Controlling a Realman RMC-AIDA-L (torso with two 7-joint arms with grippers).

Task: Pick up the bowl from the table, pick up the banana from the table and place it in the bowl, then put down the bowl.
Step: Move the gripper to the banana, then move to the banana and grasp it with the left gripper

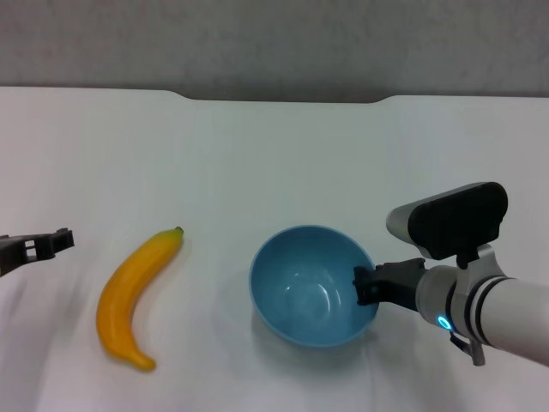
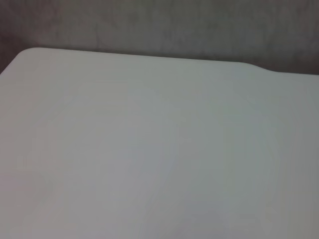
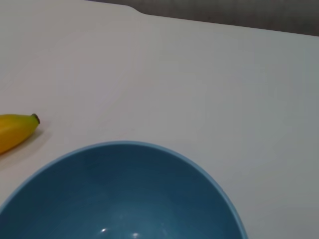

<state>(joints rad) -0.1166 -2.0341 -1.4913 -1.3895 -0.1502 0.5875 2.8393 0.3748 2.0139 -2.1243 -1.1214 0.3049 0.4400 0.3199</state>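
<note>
1. I've got the bowl sitting near the front of the table, a bit right of centre, open side up and empty, with a glossy blue inside.
2. My right gripper is at the bowl's right rim. Its dark fingers meet the rim there, one tip showing just inside the edge (so it looks clamped on the rim, though I can't see the outer finger clearly).
3. From the head view, I can't tell whether the bowl is resting on the table or raised off it; a soft shadow lies under it.
4. On the right wrist view the bowl fills the lower part of the picture, rim nearest the camera, and none of that arm's own fingers show.
5. The banana lies flat on the table to the left of the bowl, close by but apart from it. Its dark stem tip points toward the far side, and its curved body bends back toward me.
6. The right wrist view catches only the banana's stem end, at the picture's edge, clear of the bowl.
7. My left gripper sits at the far left edge of the head view, low over the table and well away from the banana. Whether it's open or closed, I can't tell, and it holds nothing that I can see.
8. The left wrist view shows only bare tabletop and its far edge.
</note>
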